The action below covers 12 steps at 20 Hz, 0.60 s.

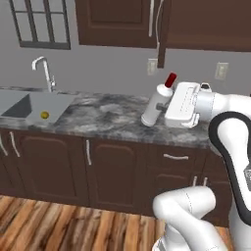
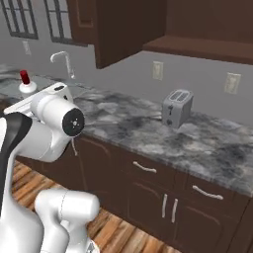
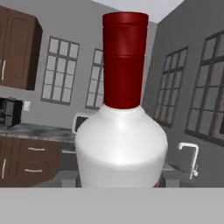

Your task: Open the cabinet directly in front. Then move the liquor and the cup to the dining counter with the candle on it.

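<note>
The liquor (image 1: 156, 106), a white bottle with a red cap, hangs tilted above the marbled counter, and my gripper (image 1: 166, 105) is shut on its body from the right. In the hand view the liquor (image 3: 122, 144) stands close up, its red cap pointing up. Its cap and shoulder (image 2: 24, 83) also peek out behind my arm at the left of the right base view. The cabinet (image 1: 117, 22) hangs above, with one door (image 2: 123, 29) swung open and a bare shelf (image 2: 207, 47) beside it. The cup, the dining counter and the candle are out of view.
A toaster (image 2: 177, 108) stands on the marbled counter (image 1: 108, 117) to the right. At the left is a sink (image 1: 22, 105) with a faucet (image 1: 44, 68) and a small yellow object (image 1: 44, 115) in it. Low drawer cabinets (image 1: 117, 166) run under the counter.
</note>
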{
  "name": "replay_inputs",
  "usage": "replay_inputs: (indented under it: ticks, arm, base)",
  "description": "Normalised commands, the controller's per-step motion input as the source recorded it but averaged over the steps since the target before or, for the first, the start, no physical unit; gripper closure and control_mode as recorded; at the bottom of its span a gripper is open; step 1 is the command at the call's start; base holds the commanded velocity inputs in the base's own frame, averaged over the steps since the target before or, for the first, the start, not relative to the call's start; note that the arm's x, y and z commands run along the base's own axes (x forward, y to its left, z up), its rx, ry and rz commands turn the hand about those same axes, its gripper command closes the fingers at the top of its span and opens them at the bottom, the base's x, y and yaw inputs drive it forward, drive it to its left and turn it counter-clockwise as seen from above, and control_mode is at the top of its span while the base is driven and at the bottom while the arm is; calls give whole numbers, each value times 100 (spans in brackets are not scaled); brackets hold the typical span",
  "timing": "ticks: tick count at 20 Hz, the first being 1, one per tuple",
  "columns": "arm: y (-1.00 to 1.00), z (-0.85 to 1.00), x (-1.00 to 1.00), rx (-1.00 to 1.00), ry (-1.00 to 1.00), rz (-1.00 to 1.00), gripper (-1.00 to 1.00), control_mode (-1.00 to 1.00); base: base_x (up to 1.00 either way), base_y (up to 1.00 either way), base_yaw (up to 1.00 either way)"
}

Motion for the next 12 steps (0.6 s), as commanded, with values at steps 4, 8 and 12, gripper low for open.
replay_inputs:
  ticks: [4,8,12]
  arm:
    - [0,0,0,0,0,0,100,100]
    - [0,0,0,0,0,0,100,100]
    - [0,0,0,0,0,0,100,100]
  base:
    - [-18,25,86]
    - [-21,23,87]
    - [-17,13,91]
